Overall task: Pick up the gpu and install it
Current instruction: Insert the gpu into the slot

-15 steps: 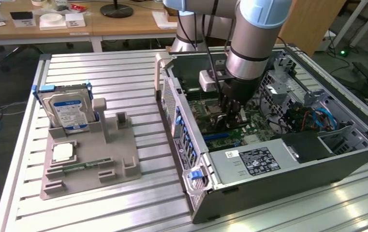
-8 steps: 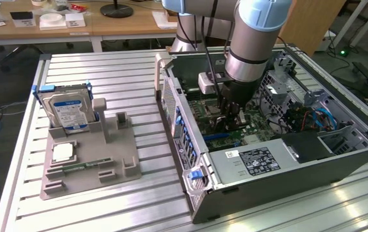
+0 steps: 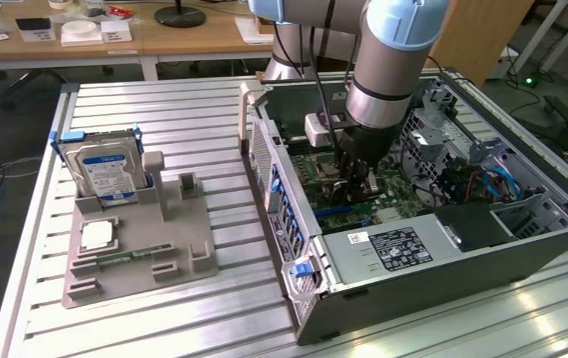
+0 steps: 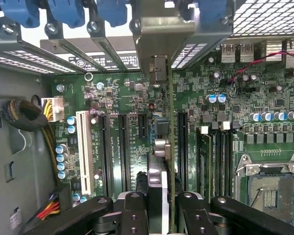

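Black fingers [image 4: 132, 215] of the gripper [image 4: 159, 205] are clamping the gpu [image 4: 162, 139] edge-on inside the open computer case [image 3: 463, 280]. The card is standing between them and reaching past the fingertips over the motherboard's [image 4: 112, 93] expansion slots [image 4: 122, 142], with its silver bracket [image 4: 154, 71] lying at the end farthest from the fingers. Being a thin board, it is probably handling as light and stiff yet fragile, so gripping along the bare top edge, clear of components and the connector edge, is looking safest.
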### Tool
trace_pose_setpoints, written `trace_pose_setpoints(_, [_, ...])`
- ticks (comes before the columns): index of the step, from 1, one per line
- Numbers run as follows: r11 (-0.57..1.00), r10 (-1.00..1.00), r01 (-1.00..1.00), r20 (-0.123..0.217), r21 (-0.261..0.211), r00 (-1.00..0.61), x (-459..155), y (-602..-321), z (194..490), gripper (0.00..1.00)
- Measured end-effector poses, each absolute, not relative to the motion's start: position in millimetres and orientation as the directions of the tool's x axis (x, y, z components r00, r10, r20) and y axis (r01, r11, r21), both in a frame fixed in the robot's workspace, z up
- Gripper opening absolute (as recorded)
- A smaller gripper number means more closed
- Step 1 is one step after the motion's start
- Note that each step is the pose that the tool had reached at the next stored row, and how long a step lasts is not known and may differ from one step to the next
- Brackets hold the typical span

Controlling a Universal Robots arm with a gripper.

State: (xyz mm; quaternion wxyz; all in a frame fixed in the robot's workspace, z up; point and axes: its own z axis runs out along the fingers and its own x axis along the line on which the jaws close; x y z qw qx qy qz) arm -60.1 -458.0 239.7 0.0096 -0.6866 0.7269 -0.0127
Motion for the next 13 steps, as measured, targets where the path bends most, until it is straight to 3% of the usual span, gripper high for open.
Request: trace_pose_setpoints(13, [0.057,-0.998,-0.998,0.003,-0.032,-0.057,-63.0,-458.0,236.7,0.28])
